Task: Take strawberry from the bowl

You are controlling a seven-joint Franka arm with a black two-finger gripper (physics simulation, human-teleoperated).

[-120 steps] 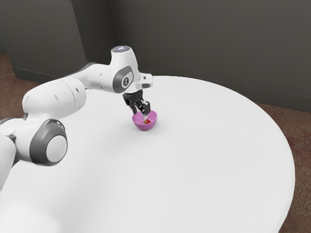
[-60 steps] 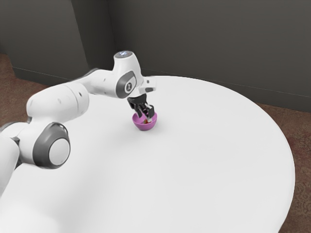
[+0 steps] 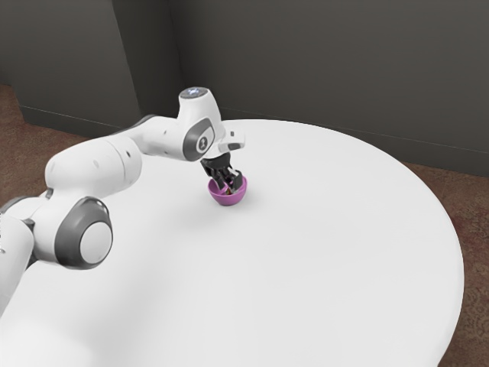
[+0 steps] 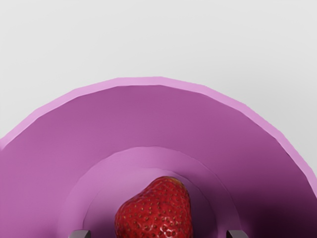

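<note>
The jaws stand spread, either side of the strawberry (image 4: 156,213) in the bowl (image 4: 148,114); likely light and easily bruised, it wants a gentle squeeze across its plump middle.

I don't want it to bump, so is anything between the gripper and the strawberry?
Nothing visible stands between the open gripper and the strawberry. The wall of the purple bowl goes around it, but the gripper reaches in from above.

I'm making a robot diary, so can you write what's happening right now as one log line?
pincer: open, either side of strawberry | strawberry: in purple bowl, ungripped | bowl: upright on table | taking out: not yet done
</note>
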